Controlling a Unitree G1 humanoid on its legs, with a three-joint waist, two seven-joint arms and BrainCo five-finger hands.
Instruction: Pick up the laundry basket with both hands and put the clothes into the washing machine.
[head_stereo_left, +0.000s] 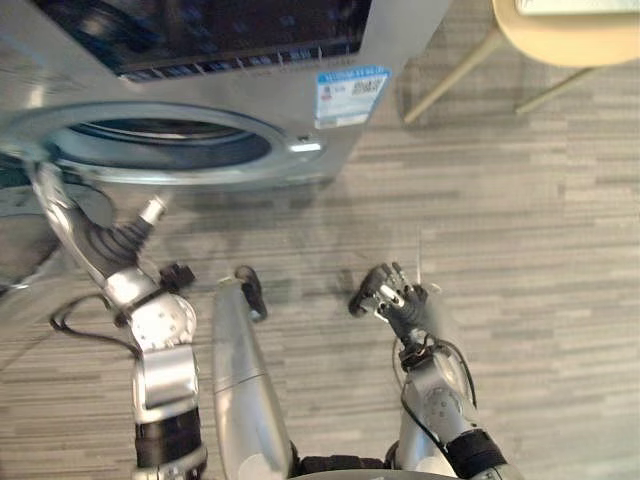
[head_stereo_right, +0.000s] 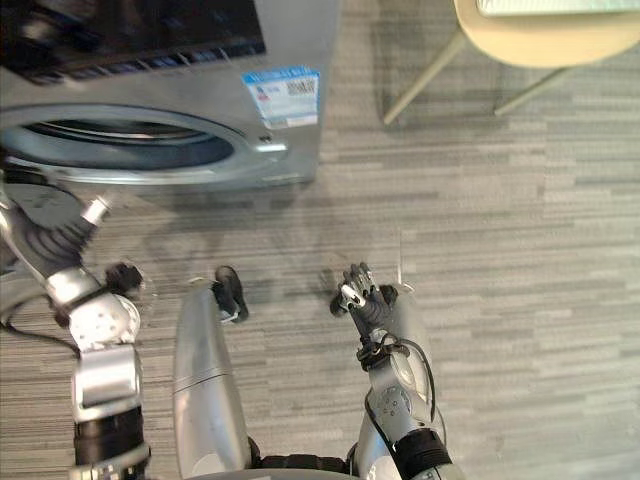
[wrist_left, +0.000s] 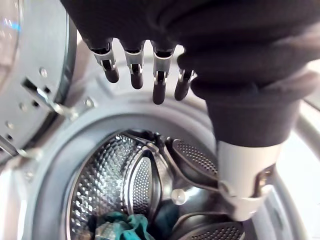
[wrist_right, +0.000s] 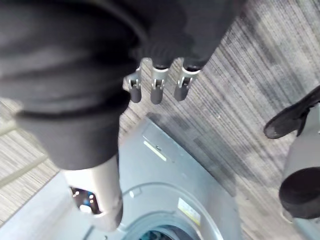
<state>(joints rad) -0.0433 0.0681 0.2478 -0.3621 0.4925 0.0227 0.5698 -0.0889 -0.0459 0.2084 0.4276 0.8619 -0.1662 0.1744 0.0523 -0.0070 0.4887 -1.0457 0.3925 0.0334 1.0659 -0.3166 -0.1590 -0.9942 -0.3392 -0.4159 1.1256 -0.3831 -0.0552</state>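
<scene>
Surroundings: grey plank-patterned floor (head_stereo_left: 540, 220); a chair (head_stereo_left: 565, 35) with a pale round seat and slanted light wooden legs stood close beside the washing machine (head_stereo_left: 395, 40), off to the robot's right. The machine's door (wrist_left: 30, 75) hung open beside the porthole, hinge hardware exposed, and nothing lay across the opening. Left hand (head_stereo_left: 115, 242) was raised in front of the porthole with its fingers (wrist_left: 159, 85) relaxed and straight, thumb out, holding nothing. The clothes (wrist_left: 117, 229), a teal-green crumpled bundle, lay at the bottom of the drum (wrist_left: 100, 185), deep past those fingertips and not touching them. Right hand (head_stereo_left: 388, 295) hung over bare floor, near the machine's front but apart from it, fingers loosely slack and empty. Drum was shiny perforated steel with rounded ribbed paddles; the porthole ring was smooth grey metal; the machine casing was matte grey with a dark top panel and a blue-and-white label (head_stereo_left: 350, 95).
</scene>
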